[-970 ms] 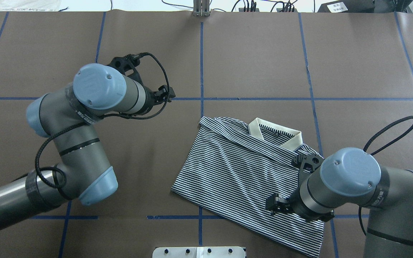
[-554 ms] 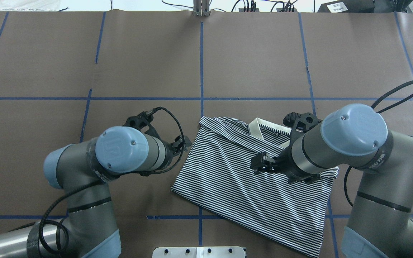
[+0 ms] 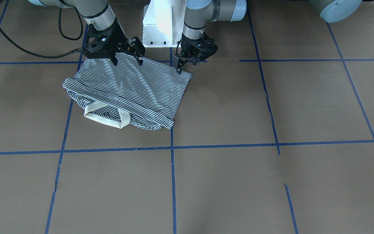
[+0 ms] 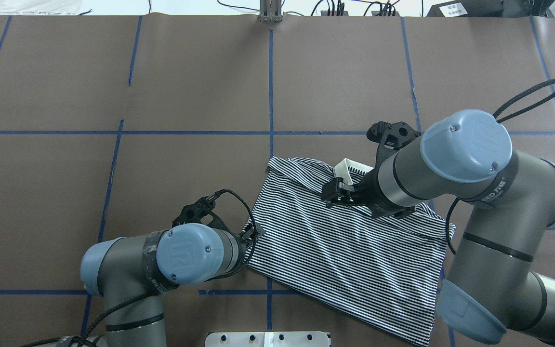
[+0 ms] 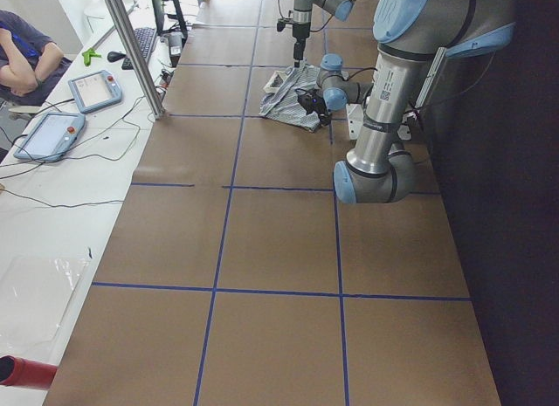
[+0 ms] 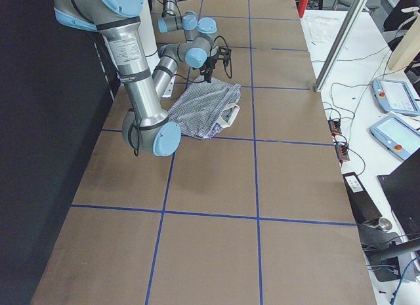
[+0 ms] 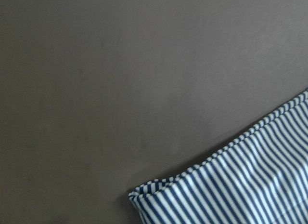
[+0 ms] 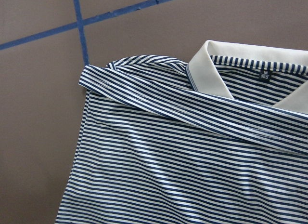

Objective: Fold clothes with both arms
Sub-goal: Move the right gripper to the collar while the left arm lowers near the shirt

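Table [image 3: 239,182]: brown cover crossed by blue tape lines.
Collar [image 3: 106,116]: cream, at the shirt's nearest edge, on the operators' side.
Shirt [image 3: 135,87]: navy-and-white striped polo, lying partly folded on the table in front of the robot.
Left gripper [image 3: 187,65]: low at the shirt's far corner, fingers apart, holding nothing.
Right gripper [image 3: 126,60]: hanging above the shirt, fingers spread wide, empty.
Base [image 3: 161,26]: white, beyond both grippers.

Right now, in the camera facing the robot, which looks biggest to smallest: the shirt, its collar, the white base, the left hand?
Shirt: biggest by far.
White base: next, though the picture's top cuts it off.
Collar and left hand: they look about alike, so I won't rank them.
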`<state>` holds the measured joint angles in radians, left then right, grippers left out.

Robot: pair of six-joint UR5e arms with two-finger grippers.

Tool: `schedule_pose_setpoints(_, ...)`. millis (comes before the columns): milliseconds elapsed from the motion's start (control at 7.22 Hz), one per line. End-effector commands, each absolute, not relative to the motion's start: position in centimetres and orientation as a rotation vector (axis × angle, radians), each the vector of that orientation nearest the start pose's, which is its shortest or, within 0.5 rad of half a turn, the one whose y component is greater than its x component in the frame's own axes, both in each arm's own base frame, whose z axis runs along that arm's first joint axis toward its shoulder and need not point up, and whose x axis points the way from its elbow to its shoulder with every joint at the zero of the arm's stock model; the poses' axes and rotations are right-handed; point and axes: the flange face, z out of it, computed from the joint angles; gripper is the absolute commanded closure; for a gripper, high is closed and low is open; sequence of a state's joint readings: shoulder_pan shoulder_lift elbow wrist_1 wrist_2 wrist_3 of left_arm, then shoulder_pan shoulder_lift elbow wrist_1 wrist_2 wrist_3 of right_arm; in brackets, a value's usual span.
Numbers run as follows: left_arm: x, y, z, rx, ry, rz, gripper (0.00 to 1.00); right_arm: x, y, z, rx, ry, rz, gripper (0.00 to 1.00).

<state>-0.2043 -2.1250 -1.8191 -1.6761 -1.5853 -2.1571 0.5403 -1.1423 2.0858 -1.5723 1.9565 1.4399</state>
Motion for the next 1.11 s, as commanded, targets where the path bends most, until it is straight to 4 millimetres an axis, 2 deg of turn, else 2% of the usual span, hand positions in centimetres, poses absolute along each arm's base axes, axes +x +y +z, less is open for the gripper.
schedule_pose_setpoints(0, 60.2, -26.0, 22.9, -0.151, 0.901, -0.758, 0.11, -41.4, -36.4, 20.3, -0.027, -0.997, 0.198, 0.00)
schedule_pose_setpoints(277, 59.8, -27.3, 23.0, -0.125, 0.903, -0.774, 0.12, -41.3, -36.5, 20.6, -0.028, -0.993, 0.201, 0.00)
schedule_pose_setpoints(554, 59.6, -27.7, 23.1, -0.121, 0.904, -0.780, 0.13, -41.3, -36.6, 20.7, -0.027, -0.990, 0.204, 0.00)
schedule_pose_setpoints(970, 61.2, -28.0, 23.4, -0.119, 0.884, -0.779, 0.16, -41.0, -36.8, 20.7, -0.034, -0.992, 0.205, 0.00)
